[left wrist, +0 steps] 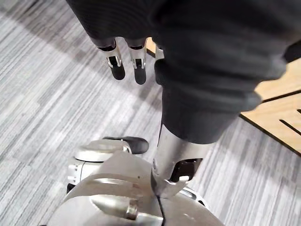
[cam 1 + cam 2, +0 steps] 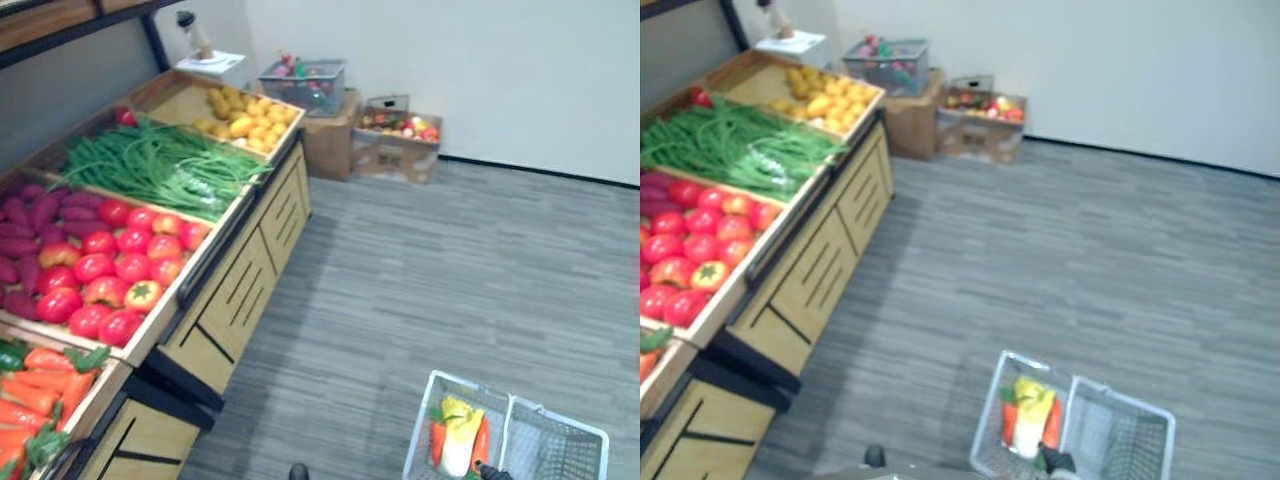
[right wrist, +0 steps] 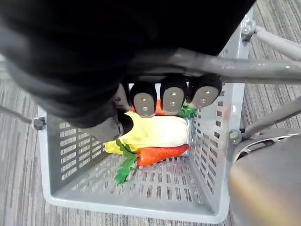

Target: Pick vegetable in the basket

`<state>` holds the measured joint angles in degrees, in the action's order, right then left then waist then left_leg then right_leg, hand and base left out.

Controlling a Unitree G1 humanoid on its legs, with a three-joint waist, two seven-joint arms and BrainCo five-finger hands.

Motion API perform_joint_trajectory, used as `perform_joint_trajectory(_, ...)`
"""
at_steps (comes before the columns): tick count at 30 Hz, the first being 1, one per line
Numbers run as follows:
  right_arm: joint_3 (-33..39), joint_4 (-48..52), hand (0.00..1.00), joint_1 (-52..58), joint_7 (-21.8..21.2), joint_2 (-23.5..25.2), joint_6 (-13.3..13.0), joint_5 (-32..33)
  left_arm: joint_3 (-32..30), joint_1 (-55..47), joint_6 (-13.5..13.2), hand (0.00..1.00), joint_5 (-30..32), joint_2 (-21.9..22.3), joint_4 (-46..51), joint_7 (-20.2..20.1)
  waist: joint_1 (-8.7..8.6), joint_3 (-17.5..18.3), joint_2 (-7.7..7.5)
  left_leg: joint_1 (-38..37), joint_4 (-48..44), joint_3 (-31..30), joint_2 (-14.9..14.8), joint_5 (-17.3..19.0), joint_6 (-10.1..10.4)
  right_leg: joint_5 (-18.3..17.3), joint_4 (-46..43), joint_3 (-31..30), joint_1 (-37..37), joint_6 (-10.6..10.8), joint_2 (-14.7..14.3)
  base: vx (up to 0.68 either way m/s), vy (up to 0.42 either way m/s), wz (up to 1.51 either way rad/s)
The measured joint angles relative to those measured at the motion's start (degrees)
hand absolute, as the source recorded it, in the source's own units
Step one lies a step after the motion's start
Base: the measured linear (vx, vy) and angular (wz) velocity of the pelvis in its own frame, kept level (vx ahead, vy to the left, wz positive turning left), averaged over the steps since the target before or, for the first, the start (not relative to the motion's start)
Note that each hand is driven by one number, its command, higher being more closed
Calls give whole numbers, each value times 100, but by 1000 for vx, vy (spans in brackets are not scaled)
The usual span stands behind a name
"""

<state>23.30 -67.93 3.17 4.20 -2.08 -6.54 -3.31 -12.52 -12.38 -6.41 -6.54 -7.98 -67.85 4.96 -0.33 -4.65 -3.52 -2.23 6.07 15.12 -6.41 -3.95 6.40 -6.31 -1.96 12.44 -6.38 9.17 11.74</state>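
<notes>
A grey wire basket (image 2: 560,450) hangs low over the floor at my right side. It holds a pale napa cabbage (image 3: 160,132) lying between orange carrots (image 3: 160,153) with green tops. My right hand (image 3: 173,96) has its fingers curled round the basket's grey handle (image 3: 263,70), and it also shows at the basket's near rim (image 2: 490,471). My left hand (image 1: 124,66) hangs beside my body above the grey floor with its fingers straight and nothing in them.
A long wooden produce stand (image 2: 230,290) runs along the left with carrots (image 2: 40,390), tomatoes (image 2: 110,270), purple sweet potatoes (image 2: 25,225), green beans (image 2: 160,165) and yellow produce (image 2: 250,115). Cardboard boxes (image 2: 395,145) and a grey crate (image 2: 305,85) stand by the far wall.
</notes>
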Motion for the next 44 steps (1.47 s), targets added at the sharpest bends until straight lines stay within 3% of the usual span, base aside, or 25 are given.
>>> perform_joint_trajectory(5,-20,7,100,155,-127,-115,-33,445,328,-1,-25,0,156,-122,0,-120,-110,87,53,-104,0,219,-82,35,50,-35,-6,-222,57,-51,-62,-10,-26,-32)
perform_joint_trajectory(12,-20,10,100,140,-263,-152,-55,598,389,89,-58,0,751,-243,0,-298,-88,132,90,-277,-1,608,-85,107,66,-7,-14,-605,131,-18,-68,56,13,-23)
perform_joint_trajectory(23,-342,6,100,133,-609,-365,-123,847,555,77,-67,0,909,-354,-7,-543,-103,161,174,-627,-1,1241,-134,198,172,-16,-105,-1220,228,-43,-151,30,3,-29)
perform_joint_trajectory(27,-421,6,100,139,-611,-409,-134,846,557,78,-105,0,906,-335,-7,-625,-106,187,238,-691,-1,1261,-141,237,161,-20,-128,-1284,233,-47,-160,-48,-13,-8)
perform_joint_trajectory(44,-577,-41,100,155,-606,-457,-130,847,535,85,-173,0,907,-293,-62,-626,-94,236,263,-672,-1,1107,-139,234,149,-24,-174,-1151,205,-44,-147,-12,-14,3)
